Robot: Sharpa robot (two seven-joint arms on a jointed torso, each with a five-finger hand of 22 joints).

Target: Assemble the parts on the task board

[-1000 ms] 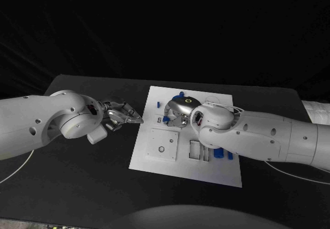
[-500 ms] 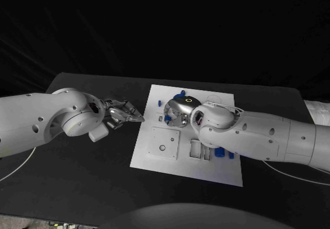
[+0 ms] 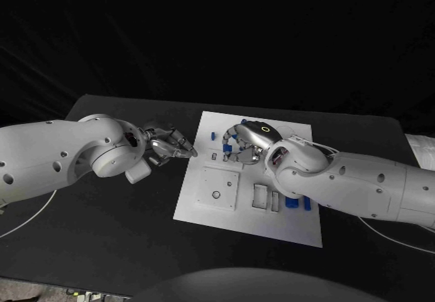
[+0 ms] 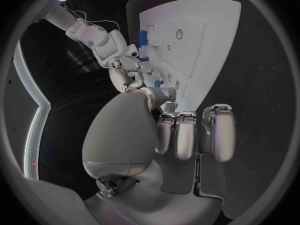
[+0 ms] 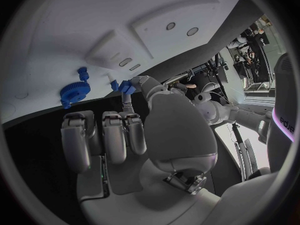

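The task board [image 3: 249, 217] lay in the middle of the table [image 3: 100, 239]. The left hand [image 3: 168, 146] was at nine o'clock, just beside the board's left edge. The right hand [image 3: 243, 143] was at twelve o'clock, over the board's far part. Some parts [image 3: 295, 202] lay on the board at three o'clock, beside two slots [image 3: 268, 199].

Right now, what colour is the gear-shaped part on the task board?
Blue. The gear-shaped part shows best in the right wrist view, lying on the white task board.
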